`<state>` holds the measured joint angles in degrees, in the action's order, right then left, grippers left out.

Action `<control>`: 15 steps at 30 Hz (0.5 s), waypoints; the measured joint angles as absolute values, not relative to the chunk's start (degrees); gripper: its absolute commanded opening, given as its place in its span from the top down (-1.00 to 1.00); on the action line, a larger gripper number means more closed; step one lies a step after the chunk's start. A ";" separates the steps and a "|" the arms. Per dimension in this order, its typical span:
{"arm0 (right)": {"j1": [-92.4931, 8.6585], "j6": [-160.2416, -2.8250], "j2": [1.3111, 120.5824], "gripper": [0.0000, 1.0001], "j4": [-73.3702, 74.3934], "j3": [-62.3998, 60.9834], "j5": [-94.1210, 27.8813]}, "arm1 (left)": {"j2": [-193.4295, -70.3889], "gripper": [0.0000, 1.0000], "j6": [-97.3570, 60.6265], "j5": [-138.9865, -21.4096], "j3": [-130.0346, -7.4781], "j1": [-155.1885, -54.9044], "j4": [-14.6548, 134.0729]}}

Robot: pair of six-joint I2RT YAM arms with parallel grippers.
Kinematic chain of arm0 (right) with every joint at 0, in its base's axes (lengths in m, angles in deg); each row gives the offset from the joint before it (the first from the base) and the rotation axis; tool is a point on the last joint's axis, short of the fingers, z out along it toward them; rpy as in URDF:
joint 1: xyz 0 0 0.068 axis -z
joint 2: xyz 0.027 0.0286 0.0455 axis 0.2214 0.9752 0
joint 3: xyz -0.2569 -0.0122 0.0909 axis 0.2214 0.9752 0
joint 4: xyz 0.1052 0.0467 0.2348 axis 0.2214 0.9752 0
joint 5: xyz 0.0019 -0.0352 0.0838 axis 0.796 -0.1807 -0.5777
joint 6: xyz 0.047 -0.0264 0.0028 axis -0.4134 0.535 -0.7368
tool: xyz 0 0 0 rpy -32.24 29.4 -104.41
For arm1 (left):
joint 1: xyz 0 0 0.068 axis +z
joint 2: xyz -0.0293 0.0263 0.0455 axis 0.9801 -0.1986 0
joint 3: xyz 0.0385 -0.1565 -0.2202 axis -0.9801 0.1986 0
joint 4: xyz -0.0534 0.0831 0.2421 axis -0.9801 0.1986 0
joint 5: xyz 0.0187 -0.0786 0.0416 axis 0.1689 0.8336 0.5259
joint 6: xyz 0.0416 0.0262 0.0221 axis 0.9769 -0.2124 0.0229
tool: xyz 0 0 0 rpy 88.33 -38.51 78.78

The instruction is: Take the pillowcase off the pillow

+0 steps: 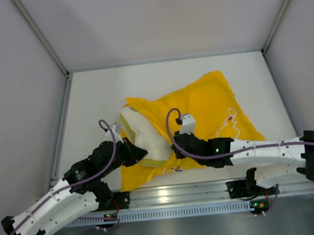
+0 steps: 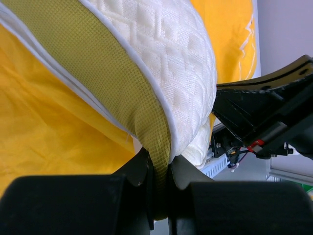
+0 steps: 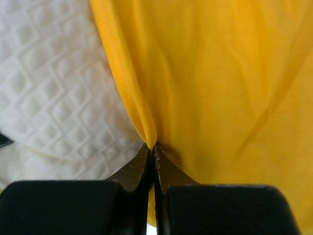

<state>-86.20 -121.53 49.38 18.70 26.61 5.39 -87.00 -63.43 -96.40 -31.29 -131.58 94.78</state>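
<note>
The bright yellow pillowcase (image 1: 200,105) lies crumpled in the middle of the table, with pale printed marks toward its right. The cream quilted pillow (image 1: 144,131) sticks out of its left end. My left gripper (image 1: 142,153) is shut on the pillow's olive mesh edge band (image 2: 146,122), which runs down between the jaws (image 2: 159,161). My right gripper (image 1: 177,146) is shut on a fold of the pillowcase (image 3: 220,88) right beside the exposed pillow (image 3: 49,98); the thin yellow fabric is pinched at the fingertips (image 3: 152,149).
The white table (image 1: 91,101) is boxed in by grey walls with metal posts at the left and right. A metal rail (image 1: 208,192) runs along the near edge by the arm bases. My right arm (image 2: 264,110) shows close by in the left wrist view.
</note>
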 measured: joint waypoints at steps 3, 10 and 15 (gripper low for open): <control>-86.18 -122.47 49.38 1.00 18.86 29.30 7.82 | -85.65 1.00 -63.43 -96.84 -31.85 -131.58 96.20; -82.68 -126.16 44.92 1.00 18.64 39.14 9.77 | -83.64 1.00 -62.60 -98.92 -39.02 -131.87 104.01; -75.27 -126.53 35.55 1.00 18.35 42.41 7.01 | -79.90 1.00 -62.16 -101.63 -47.81 -131.95 112.62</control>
<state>-75.27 -126.53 35.55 18.35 42.41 7.01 -79.90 -62.16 -101.63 -47.81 -131.95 112.62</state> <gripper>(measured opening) 0.003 0.113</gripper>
